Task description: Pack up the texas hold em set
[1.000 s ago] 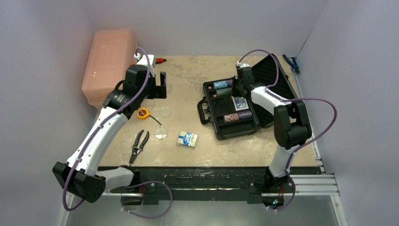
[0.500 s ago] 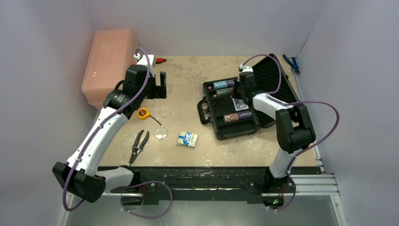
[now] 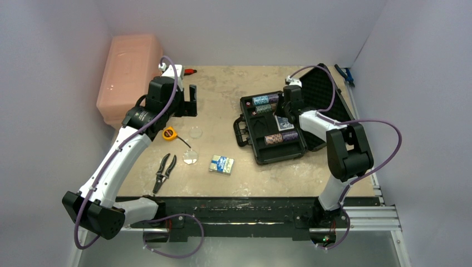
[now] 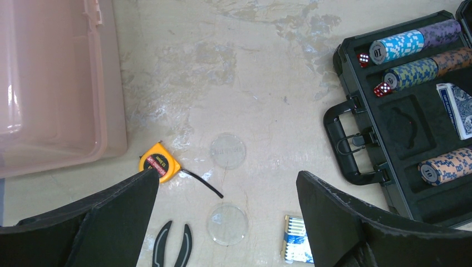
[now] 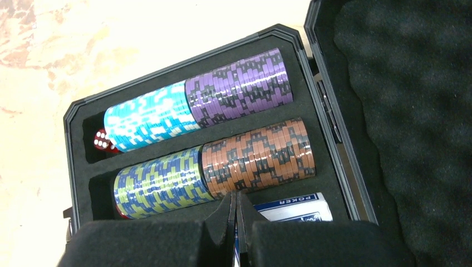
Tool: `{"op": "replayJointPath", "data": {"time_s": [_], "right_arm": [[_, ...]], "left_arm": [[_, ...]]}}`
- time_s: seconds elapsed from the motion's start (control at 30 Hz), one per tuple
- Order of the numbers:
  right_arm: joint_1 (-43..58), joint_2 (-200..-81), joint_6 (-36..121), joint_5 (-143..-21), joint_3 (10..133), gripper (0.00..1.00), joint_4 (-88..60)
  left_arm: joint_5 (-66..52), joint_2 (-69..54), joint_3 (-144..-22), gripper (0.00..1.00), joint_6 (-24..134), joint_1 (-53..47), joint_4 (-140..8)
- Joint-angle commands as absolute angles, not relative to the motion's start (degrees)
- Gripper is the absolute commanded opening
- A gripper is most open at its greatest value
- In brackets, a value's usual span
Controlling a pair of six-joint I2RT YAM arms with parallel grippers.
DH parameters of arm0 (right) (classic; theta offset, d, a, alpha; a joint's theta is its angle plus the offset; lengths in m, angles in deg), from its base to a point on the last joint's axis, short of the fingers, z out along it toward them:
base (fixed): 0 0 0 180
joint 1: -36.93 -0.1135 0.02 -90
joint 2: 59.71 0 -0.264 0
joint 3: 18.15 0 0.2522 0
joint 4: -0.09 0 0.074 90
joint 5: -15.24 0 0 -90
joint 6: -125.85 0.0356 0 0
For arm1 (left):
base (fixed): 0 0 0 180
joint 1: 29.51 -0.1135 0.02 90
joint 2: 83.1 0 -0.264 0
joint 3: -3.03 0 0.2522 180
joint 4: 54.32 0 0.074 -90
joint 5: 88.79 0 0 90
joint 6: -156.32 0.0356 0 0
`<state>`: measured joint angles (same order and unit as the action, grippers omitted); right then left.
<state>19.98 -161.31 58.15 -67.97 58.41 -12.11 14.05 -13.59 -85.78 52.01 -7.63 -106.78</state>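
The black briefcase lies open at the right, with chip rows in its foam. One blue-backed deck sits in the case. My right gripper is shut, its tips pressed together at that deck's left edge, just below the brown chips. Two red dice sit at the ends of the chip rows. A blue-labelled, striped pack lies on the table. Two pale discs lie below my left gripper, which is open, empty and held high.
Black-handled pliers and a yellow tape measure lie left of the discs. The pink bin stands at the back left. A blue-handled tool lies behind the case lid. A small red item is at the back edge.
My right gripper has barely moved, still down in the case by the deck. The left arm has not moved.
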Motion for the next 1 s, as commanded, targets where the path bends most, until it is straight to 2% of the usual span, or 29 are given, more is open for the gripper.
{"op": "replayJointPath", "data": {"time_s": [0.0,0.37,0.43,0.5,0.7,0.97], "right_arm": [[20.08,-163.89,61.65,-66.53,55.27,0.00,-37.90],[20.14,-166.06,66.79,-69.74,53.46,0.10,-42.57],[20.12,-165.93,67.21,-71.01,53.14,0.20,-42.50],[20.07,-165.61,67.05,-70.14,53.15,0.34,-43.09],[20.06,-162.03,66.38,-65.38,57.25,0.50,-47.48],[20.09,-159.35,62.54,-59.84,68.60,0.50,-54.40]], "left_arm": [[14.74,-14.44,-86.23,0.94,52.52,-7.37,-105.71],[14.83,-14.99,-86.23,0.94,52.52,-7.37,-105.75],[14.87,-15.14,-86.23,0.94,52.52,-7.37,-105.76],[14.96,-15.29,-86.24,0.94,52.60,-7.41,-105.70],[14.76,-15.37,-86.22,0.94,52.53,-7.37,-105.65],[14.83,-15.59,-86.23,0.94,52.52,-7.37,-105.70]]}}
